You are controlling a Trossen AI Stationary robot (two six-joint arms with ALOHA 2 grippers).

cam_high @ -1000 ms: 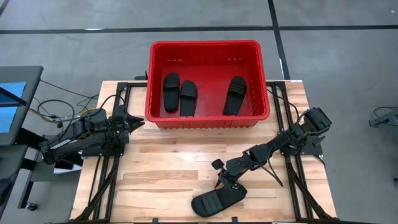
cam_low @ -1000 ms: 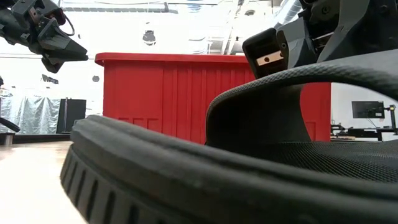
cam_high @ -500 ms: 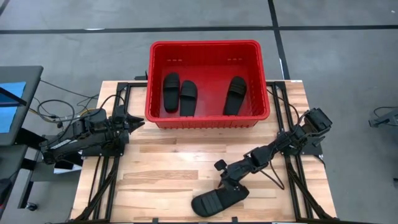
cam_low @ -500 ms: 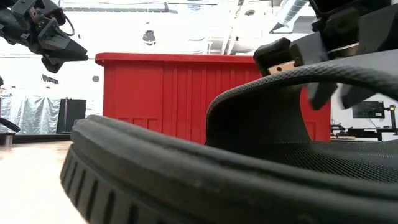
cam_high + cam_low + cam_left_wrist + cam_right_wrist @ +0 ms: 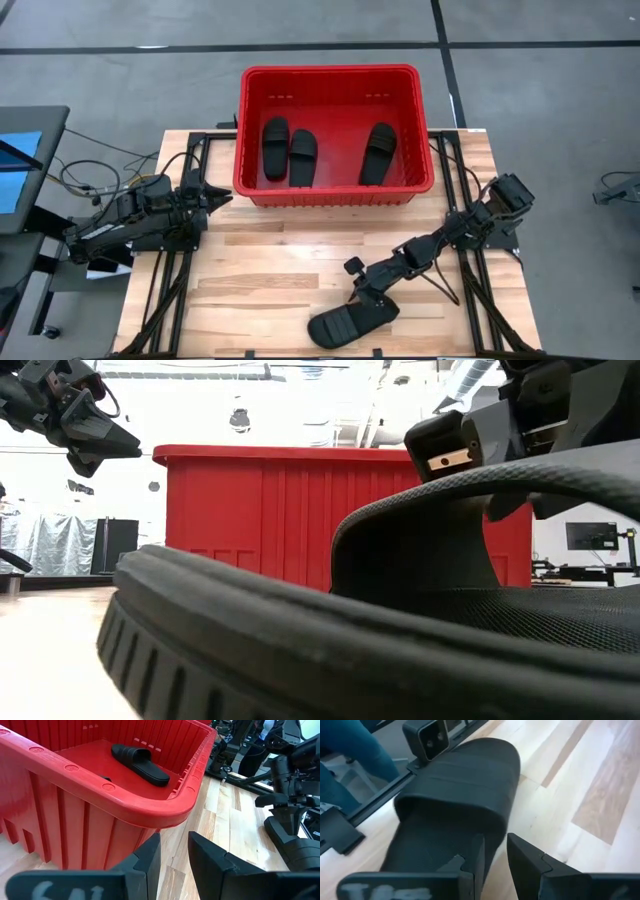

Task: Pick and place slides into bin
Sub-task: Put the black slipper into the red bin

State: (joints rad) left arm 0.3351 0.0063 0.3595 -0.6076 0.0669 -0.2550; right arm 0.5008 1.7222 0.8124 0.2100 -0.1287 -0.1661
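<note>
Right gripper (image 5: pixel 366 297) (bin (image 5: pixel 336 75): three slides (image 5: pixel 302 157))

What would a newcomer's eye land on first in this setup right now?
The bright red bin at the table's far edge draws the eye first, with three black slides lying on its floor. Next is the last slide at the near edge of the wooden table, with the right gripper reaching over its strap. The left gripper waits beside the bin's left corner.

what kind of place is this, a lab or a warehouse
Likely a robotics lab or test bay. A wooden table on a black frame stands on a bare concrete floor with taped lines, two arms are mounted at its sides, and monitors and plastic sheeting show behind.
</note>
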